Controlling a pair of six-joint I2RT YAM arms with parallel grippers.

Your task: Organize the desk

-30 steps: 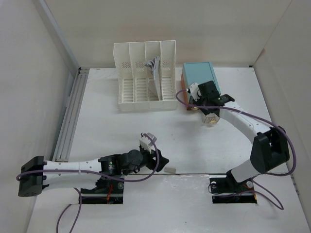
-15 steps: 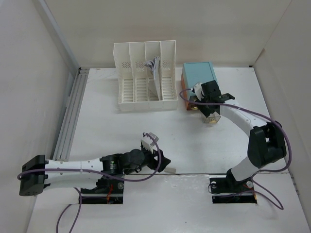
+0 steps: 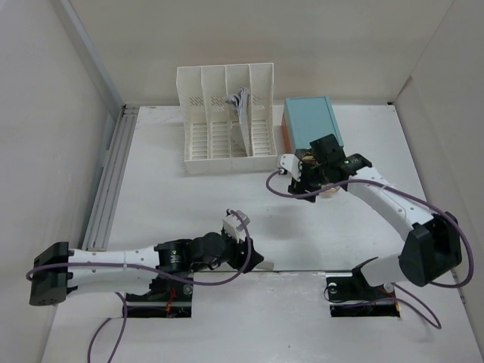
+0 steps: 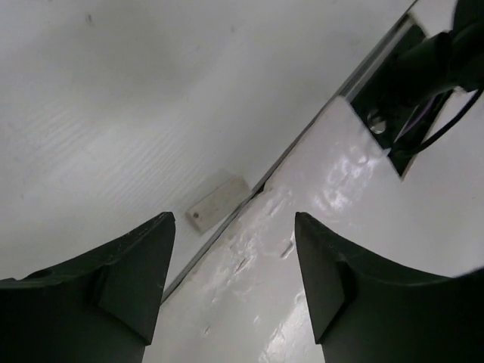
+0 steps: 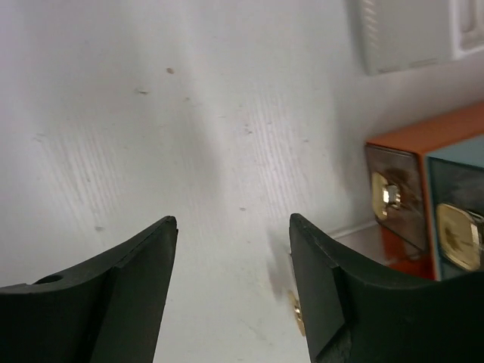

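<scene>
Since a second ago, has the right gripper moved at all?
Yes. The right gripper has swung left and toward the arm bases, away from the front of the teal drawer box, and now hangs over bare desk.

In the top view a slotted rack (image 3: 225, 121) stands on the surface (image 3: 174, 204) at upper centre, with sheets (image 3: 240, 106) in its third slot from the left. A box (image 3: 310, 121) sits just right of the rack. A rail (image 3: 110, 181) runs along the surface's left edge. The right hand (image 3: 299, 175) hangs below the box's lower left corner. The left hand (image 3: 253, 257) is at lower centre, over a seam (image 4: 302, 136) with a small flat piece (image 4: 218, 203) just beside it
</scene>
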